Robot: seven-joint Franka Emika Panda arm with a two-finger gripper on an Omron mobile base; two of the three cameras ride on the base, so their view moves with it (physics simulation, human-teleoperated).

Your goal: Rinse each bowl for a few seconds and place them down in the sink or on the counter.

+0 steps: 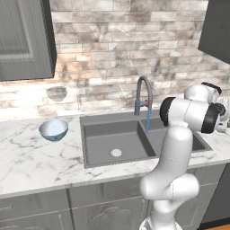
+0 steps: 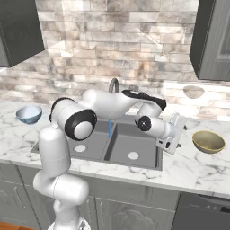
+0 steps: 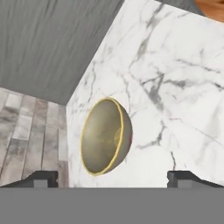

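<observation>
Olive-tan bowl (image 2: 209,142) sits on the counter (image 2: 197,170) beyond the spread end effector (image 2: 177,134), seemingly untouched, fingertips barely visible.

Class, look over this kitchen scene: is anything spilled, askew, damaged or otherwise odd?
Only the faucet stands out: it runs into the sink with no bowl beneath. Both bowls sit upright on the counter.

Sink (image 1: 96,134) right basin hidden by the arm (left base view), finger tips (image 3: 41,178) cut off
</observation>
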